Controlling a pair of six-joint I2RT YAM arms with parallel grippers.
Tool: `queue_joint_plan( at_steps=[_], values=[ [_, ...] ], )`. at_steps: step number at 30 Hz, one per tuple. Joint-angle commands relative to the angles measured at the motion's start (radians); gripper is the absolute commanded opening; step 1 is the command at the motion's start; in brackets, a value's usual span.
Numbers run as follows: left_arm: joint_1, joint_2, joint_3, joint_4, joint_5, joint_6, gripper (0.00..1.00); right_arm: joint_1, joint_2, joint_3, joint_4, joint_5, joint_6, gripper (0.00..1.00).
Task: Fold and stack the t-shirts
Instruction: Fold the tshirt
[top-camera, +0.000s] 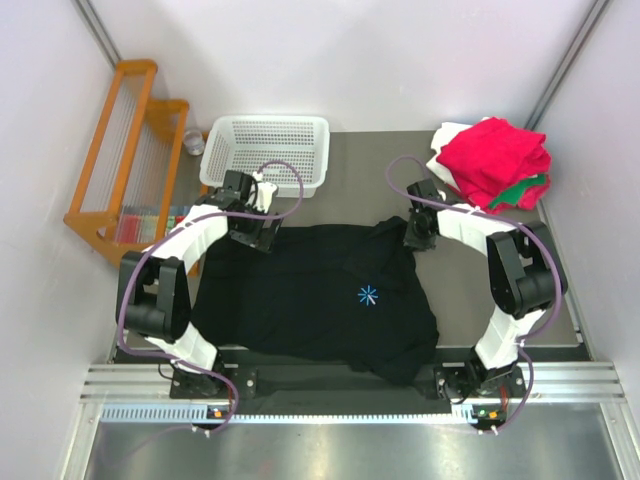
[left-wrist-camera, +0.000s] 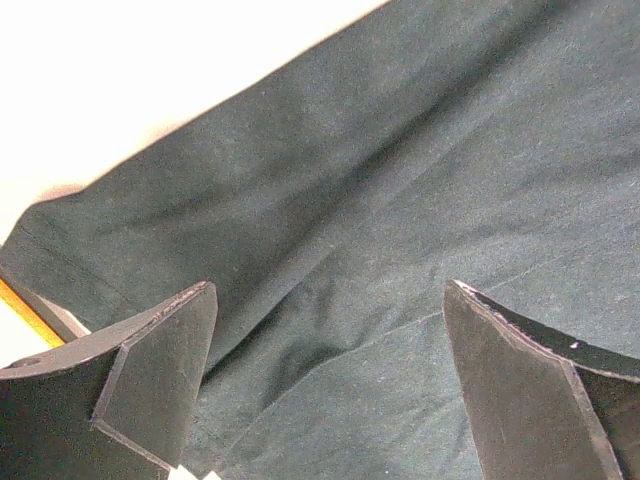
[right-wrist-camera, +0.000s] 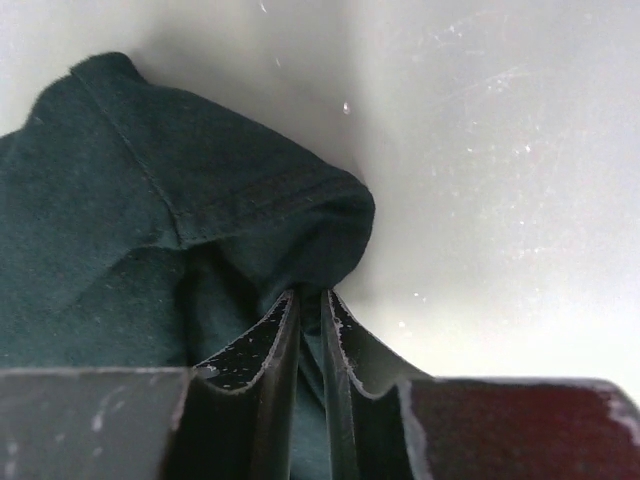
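Item: large black cloth t-shirt (top-camera: 310, 300) with light-blue starburst chest mark (top-camera: 368, 295), spread on grey tabletop (top-camera: 470, 290), centre of frame
Right jaws: clenched on a sleeve fold at the shirt's upper right
Left jaws: released, wide, poised over the upper-left sleeve, nothing held
Crumpled red, green, white t-shirts (top-camera: 495, 160): heaped upper right
Handling: left should pinch its sleeve equally deep, then both lift together, cloth taut

place: robot lab test cell | evidence: plain white panel walls (top-camera: 350, 60) enclosing a grey surface (top-camera: 455, 285); cabled left arm (top-camera: 195, 235) and right arm (top-camera: 465, 222) bolted along an aluminium rail (top-camera: 120, 385)
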Motion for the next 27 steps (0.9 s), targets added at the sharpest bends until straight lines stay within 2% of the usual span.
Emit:
queue_joint_plan(
  at_steps=[1, 5, 16, 27],
  values=[
    [0.002, 0.003, 0.043, -0.015, 0.02, -0.009, 0.99, -0.005, 0.058, -0.028, 0.01, -0.019, 0.01, 0.14],
    [0.0, 0.003, 0.049, -0.02, 0.017, -0.009, 0.99, -0.008, 0.044, -0.033, 0.0, 0.014, 0.015, 0.0],
    [0.002, -0.006, 0.055, -0.024, 0.02, -0.007, 0.99, -0.087, -0.023, -0.028, -0.081, 0.153, -0.001, 0.0],
    [0.002, -0.006, 0.052, -0.023, 0.026, -0.009, 0.99, -0.2, 0.003, 0.038, -0.104, 0.176, -0.011, 0.0]
  ],
)
